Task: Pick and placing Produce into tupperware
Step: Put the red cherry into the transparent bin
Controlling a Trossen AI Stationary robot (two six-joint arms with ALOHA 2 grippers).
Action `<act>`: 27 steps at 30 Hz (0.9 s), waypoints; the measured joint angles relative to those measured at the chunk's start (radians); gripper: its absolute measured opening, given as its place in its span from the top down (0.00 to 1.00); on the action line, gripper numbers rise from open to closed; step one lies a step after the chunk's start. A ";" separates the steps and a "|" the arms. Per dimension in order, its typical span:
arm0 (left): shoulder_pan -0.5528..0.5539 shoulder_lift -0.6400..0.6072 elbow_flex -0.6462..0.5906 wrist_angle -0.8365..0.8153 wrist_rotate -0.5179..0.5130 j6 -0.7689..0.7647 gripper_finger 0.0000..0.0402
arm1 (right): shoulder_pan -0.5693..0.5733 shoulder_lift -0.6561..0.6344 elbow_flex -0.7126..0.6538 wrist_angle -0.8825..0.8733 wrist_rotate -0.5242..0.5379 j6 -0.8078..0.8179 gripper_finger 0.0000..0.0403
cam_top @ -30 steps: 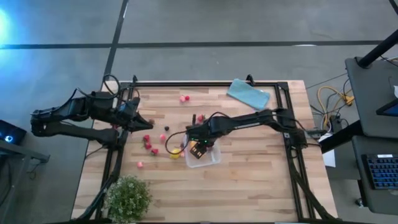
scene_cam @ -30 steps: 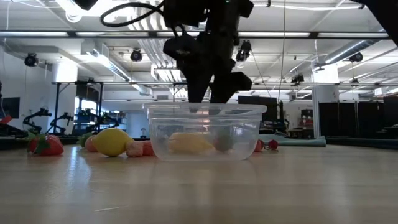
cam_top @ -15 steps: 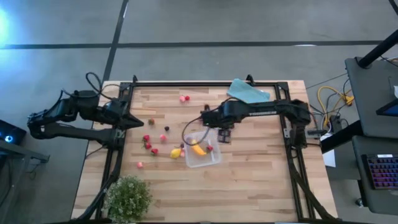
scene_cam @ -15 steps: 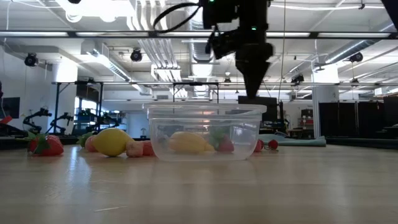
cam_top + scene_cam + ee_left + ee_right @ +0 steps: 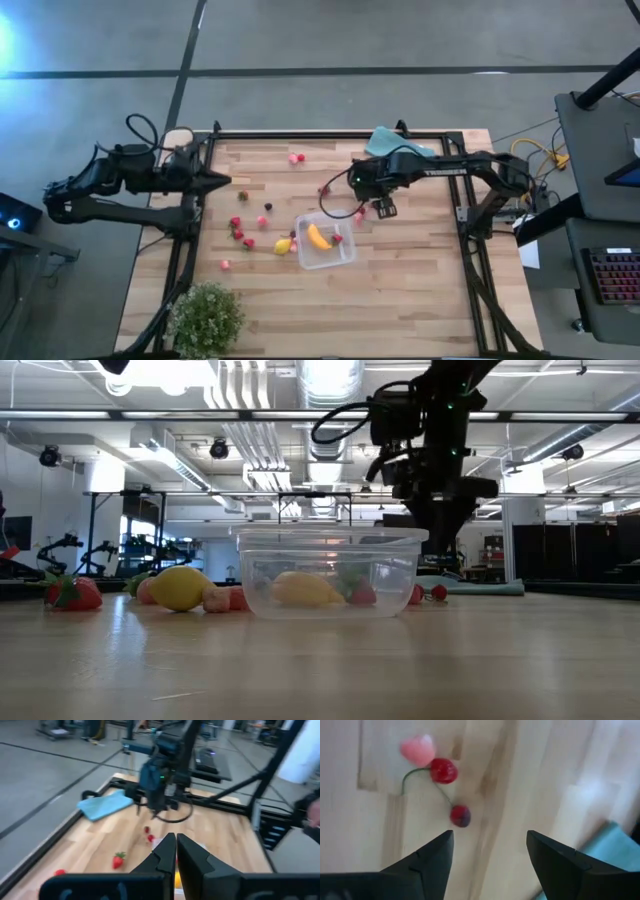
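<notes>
A: From above, where's the box?

B: The box (image 5: pixel 326 243) sits mid-counter (image 5: pixel 400 290), a banana (image 5: pixel 318 238) and a red piece (image 5: pixel 338 238) inside; the right end effector (image 5: pixel 384 207) hangs off its 1 o'clock corner, fingers spread, holding nothing; a lemon (image 5: pixel 283 246) lies just at the box's 9 o'clock, red berries (image 5: pixel 238 234) scattered farther that way; two pink pieces (image 5: pixel 296 158) lie toward 12; the cloth (image 5: pixel 399 151) is at 1 o'clock, the plant (image 5: pixel 207 318) at 7.

A: And the left end effector?

B: The left end effector (image 5: pixel 226 181) waits at the counter's 9 o'clock edge, fingers pressed together.

A: The low view?

B: The box (image 5: pixel 331 572) stands centre, banana (image 5: pixel 305 590) inside; the lemon (image 5: pixel 180 587) and a strawberry (image 5: pixel 73 594) lie at its 9 o'clock; the right end effector (image 5: pixel 437 525) hangs behind its 3 o'clock side.

A: Left wrist?

B: Shut fingers (image 5: pixel 162 855) point across at the right arm (image 5: pixel 157 775) and cloth (image 5: pixel 106 804); a strawberry (image 5: pixel 118 860) lies between.

A: Right wrist?

B: Spread fingers (image 5: pixel 430 860) over bare wood; a cherry pair (image 5: pixel 451 792) and a pink piece (image 5: pixel 418 749) lie ahead.
</notes>
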 joint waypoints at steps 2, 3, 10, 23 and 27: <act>0.000 0.005 0.000 0.000 -0.026 -0.004 1.00 | 0.001 0.011 -0.035 0.014 -0.011 -0.029 0.39; 0.000 0.005 0.000 0.000 -0.043 -0.014 1.00 | 0.001 0.020 -0.052 0.024 -0.012 -0.026 0.39; 0.000 0.012 0.000 0.000 -0.083 -0.027 1.00 | -0.003 0.047 -0.109 0.121 -0.014 0.017 0.40; 0.000 0.018 0.000 0.000 -0.149 -0.023 1.00 | -0.009 0.071 -0.133 0.147 -0.042 0.069 0.43; 0.000 0.018 0.000 0.000 -0.153 -0.023 1.00 | -0.010 0.072 -0.145 0.160 -0.042 0.069 0.43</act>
